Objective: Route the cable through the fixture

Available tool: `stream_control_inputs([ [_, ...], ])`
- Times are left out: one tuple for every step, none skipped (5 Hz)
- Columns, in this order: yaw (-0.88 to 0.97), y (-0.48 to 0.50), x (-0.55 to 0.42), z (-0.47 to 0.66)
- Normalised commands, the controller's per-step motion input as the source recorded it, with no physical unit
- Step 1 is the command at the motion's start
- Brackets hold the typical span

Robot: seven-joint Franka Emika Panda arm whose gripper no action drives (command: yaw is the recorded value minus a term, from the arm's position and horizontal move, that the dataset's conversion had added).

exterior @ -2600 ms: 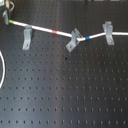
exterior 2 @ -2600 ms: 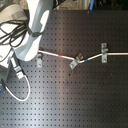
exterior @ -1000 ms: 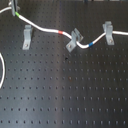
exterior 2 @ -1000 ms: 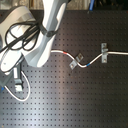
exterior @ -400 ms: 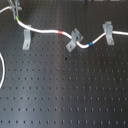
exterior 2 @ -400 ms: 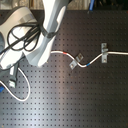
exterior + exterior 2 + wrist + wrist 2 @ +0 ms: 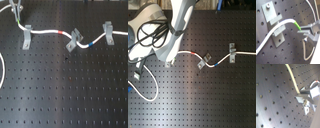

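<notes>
Gripper (image 7: 302,32) clamped on cable (image 7: 278,26) at green band, just beyond fixture (image 7: 274,25). Keep cord taut, low, seated in slot.

exteriors: high, oblique, share clips | wrists: close, perhaps blurred

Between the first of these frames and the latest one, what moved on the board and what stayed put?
The claw, shut on the cable at its green band, carried that end slightly toward the first exterior view's right, so the cable now lies across the fixture and climbs from it. The tilted clip and the wider-topped clip kept their places, the cable still in both.
</notes>
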Motion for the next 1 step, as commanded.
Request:
stream_control_inputs([
  [0.37,-0.197,0.067,0.40],
])
